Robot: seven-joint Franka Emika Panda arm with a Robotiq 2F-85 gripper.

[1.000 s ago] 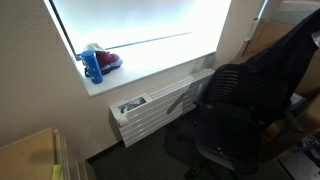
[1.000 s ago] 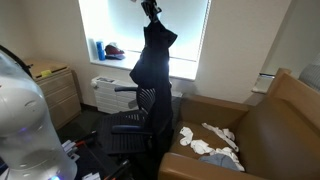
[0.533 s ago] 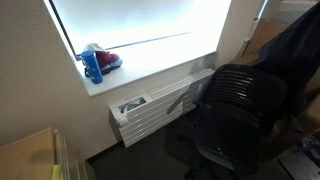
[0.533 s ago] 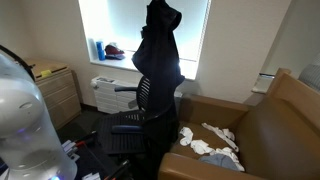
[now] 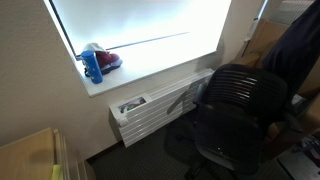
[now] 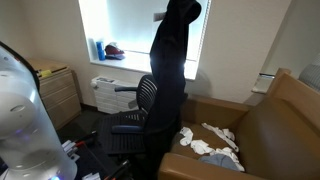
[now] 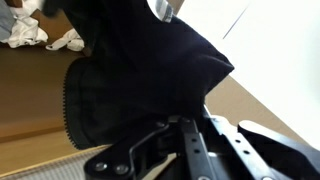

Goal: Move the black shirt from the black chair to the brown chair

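Observation:
The black shirt (image 6: pixel 170 65) hangs limp in the air from my gripper, which is near the top of the window and mostly hidden by the cloth. It hangs next to the black chair (image 6: pixel 135 112), whose ribbed mesh back (image 5: pixel 240 105) is bare. In an exterior view the shirt (image 5: pixel 300 45) shows at the upper right. In the wrist view the shirt (image 7: pixel 140 70) fills the middle and my gripper (image 7: pixel 185 125) is shut on its folds. The brown chair (image 6: pixel 270 125) stands to the right, and its seat (image 7: pixel 30 95) lies to the right of the shirt.
White cloths (image 6: pixel 212 140) lie on the brown chair's seat and also show in the wrist view (image 7: pixel 30 28). A blue bottle (image 5: pixel 92 66) and a red object stand on the window sill above a white radiator (image 5: pixel 160 105). A pale wooden cabinet (image 6: pixel 55 90) stands at the left.
The shirt has been lifted higher and carried right, off the black chair's back towards the brown chair. The chair's mesh back now shows fully.

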